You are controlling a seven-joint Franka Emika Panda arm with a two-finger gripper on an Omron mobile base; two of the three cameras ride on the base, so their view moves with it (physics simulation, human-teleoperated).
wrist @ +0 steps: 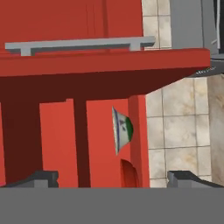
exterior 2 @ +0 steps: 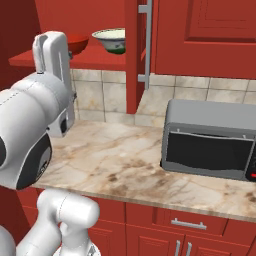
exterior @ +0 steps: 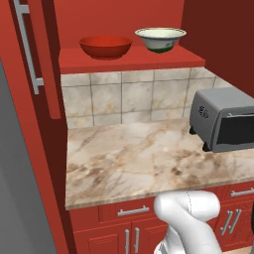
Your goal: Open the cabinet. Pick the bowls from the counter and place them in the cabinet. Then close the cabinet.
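The cabinet stands open, its left door [exterior: 42,59] swung out at the left and its right door [exterior 2: 132,55] edge-on with a silver bar handle [exterior 2: 145,40]. Both bowls sit side by side on the red inner shelf [exterior: 131,60]: the wide red bowl [exterior: 105,47] on the left, the pale greenish-white bowl [exterior: 160,38] on the right. The right base view shows the pale bowl [exterior 2: 111,40] and part of the red bowl [exterior 2: 77,42] behind my raised arm. My gripper [wrist: 114,181] is open and holds nothing. It faces the shelf from some distance, rolled sideways, with the pale bowl [wrist: 122,130] ahead.
A grey toaster oven [exterior: 223,119] stands on the marble counter [exterior: 139,158] at the right, close under the open right door [wrist: 105,63]. Red base cabinets with a drawer [exterior: 134,211] run below the counter edge. A tiled backsplash [exterior: 124,96] lies under the shelf.
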